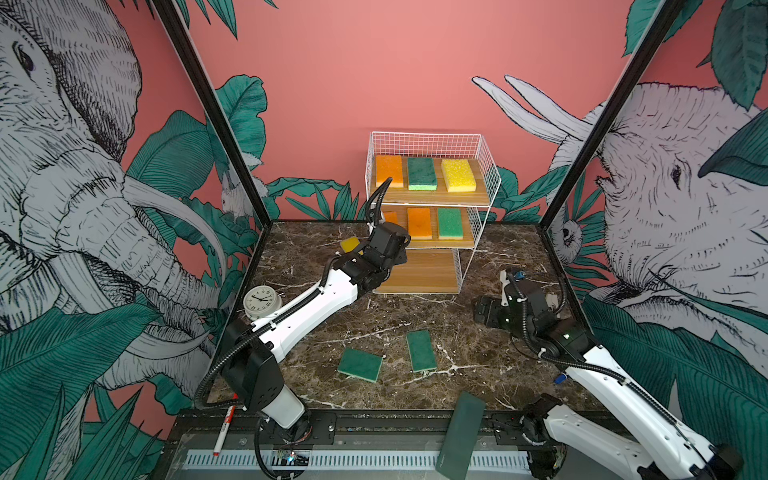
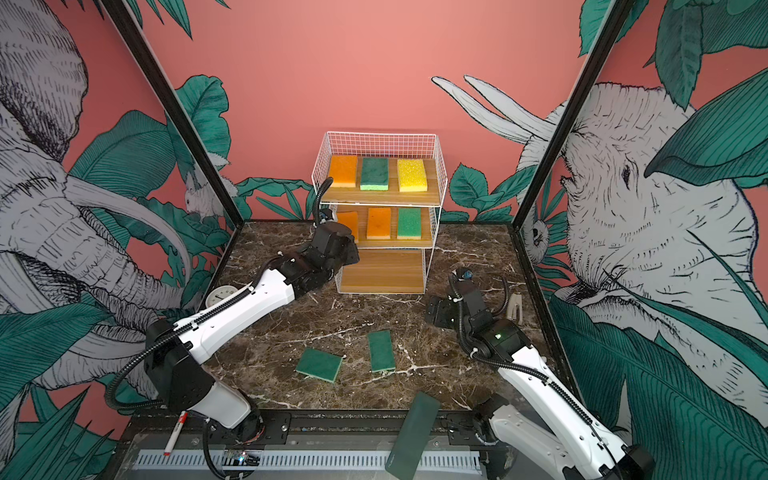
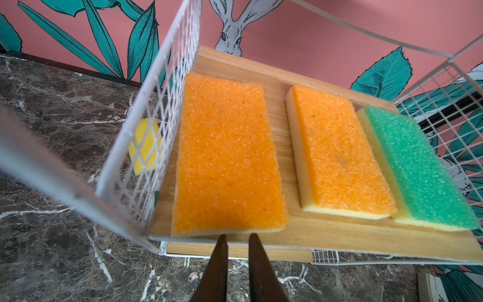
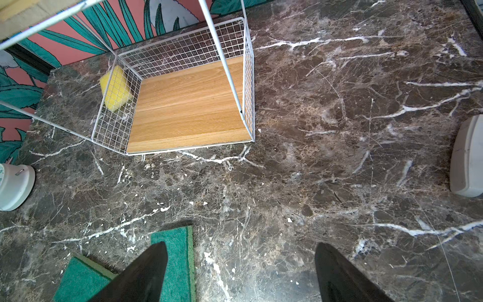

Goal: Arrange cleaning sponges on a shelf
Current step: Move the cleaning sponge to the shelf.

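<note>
Foam looked light and squashy; you would likely have pinched each across its narrow sides. Two green sponges (image 1: 360, 364) lay on the table (image 1: 436, 328), a yellow sponge (image 4: 115, 89) beside the shelf (image 1: 424, 272). Left gripper (image 3: 237, 236) stood barely parted, empty; right gripper (image 4: 240, 245) gaped.

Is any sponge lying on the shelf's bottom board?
No, the bottom board shows bare wood; the yellow sponge sits on the marble outside the wire side.

Coarse foam sponges (image 3: 227, 157), matt wood boards (image 3: 339, 232) (wire shelf (image 1: 426, 143)), marble table (image 4: 339, 157)
</note>
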